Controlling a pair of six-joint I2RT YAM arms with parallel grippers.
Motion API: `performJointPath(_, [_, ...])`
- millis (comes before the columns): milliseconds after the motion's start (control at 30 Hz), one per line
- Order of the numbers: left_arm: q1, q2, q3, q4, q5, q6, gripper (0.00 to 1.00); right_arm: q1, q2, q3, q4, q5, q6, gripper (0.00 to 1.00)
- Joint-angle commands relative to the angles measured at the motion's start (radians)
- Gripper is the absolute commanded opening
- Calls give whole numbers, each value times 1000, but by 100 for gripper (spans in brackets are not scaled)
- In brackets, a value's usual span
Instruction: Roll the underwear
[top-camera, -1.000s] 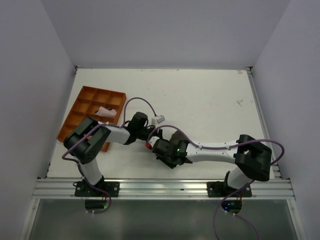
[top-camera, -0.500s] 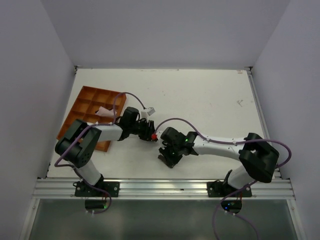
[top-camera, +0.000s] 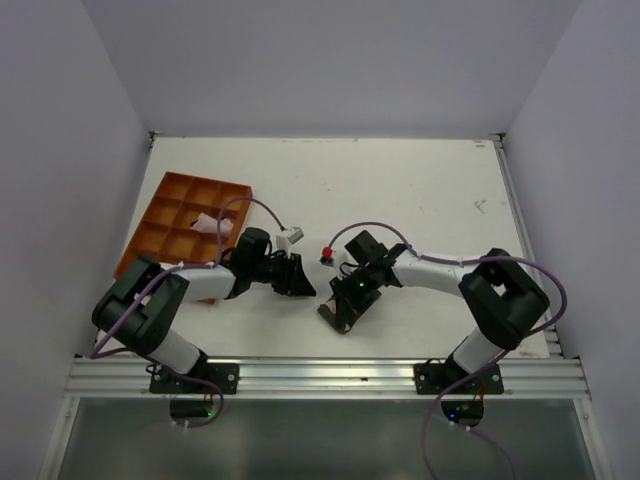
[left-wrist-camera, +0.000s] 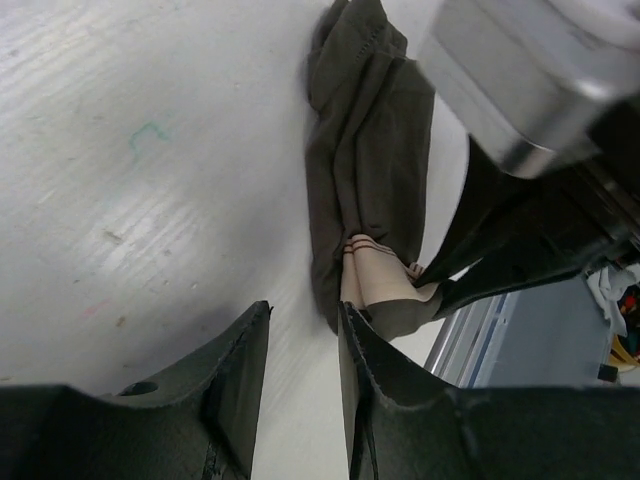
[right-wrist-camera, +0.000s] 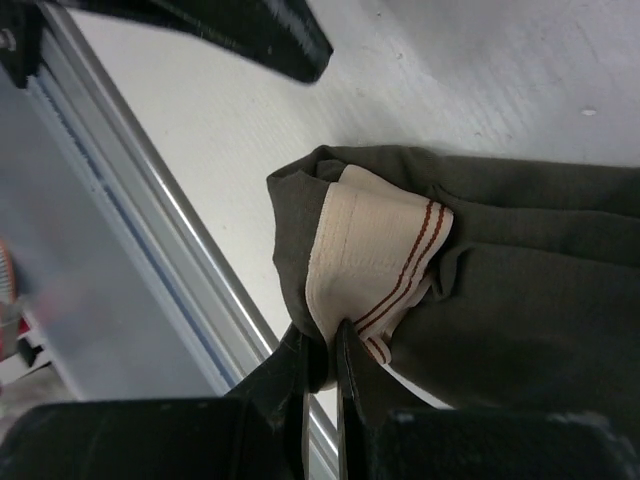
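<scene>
The underwear (right-wrist-camera: 520, 280) is a dark brownish-grey bunch lying on the white table near the front edge, with its tan, red-striped waistband (right-wrist-camera: 372, 255) folded at one end. My right gripper (right-wrist-camera: 330, 345) is shut on that waistband. From above, the right gripper (top-camera: 348, 300) points down-left onto the underwear (top-camera: 334, 318). My left gripper (top-camera: 303, 279) hovers just left of it, partly open with nothing held between its fingers (left-wrist-camera: 240, 380). In the left wrist view the underwear (left-wrist-camera: 365, 170) stretches away ahead, its waistband (left-wrist-camera: 380, 290) just past the right fingertip.
An orange compartment tray (top-camera: 170, 215) sits at the back left and holds a small pale pink cloth (top-camera: 208, 222). An aluminium rail (top-camera: 320, 375) runs along the table's near edge, close in front of the underwear (right-wrist-camera: 150, 230). White walls stand on three sides.
The right wrist has swung right and away from the rail, its fingers staying at the cloth near the front edge. The left gripper has pulled back slightly to the left, apart from the right one.
</scene>
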Motion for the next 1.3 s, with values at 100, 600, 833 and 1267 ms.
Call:
performJointPath(100, [-78, -31, 3, 98, 40, 13, 36, -83, 74, -11, 80, -195, 15, 0])
performJointPath(600, [-91, 4, 49, 74, 19, 103, 37, -207, 54, -129, 277, -297, 153, 0])
performJointPath(833, [-90, 49, 99, 81, 48, 120, 40, -256, 71, -178, 353, -329, 207, 0])
performJointPath(1267, [-90, 119, 130, 135, 178, 171, 43, -336, 69, -256, 509, -381, 303, 0])
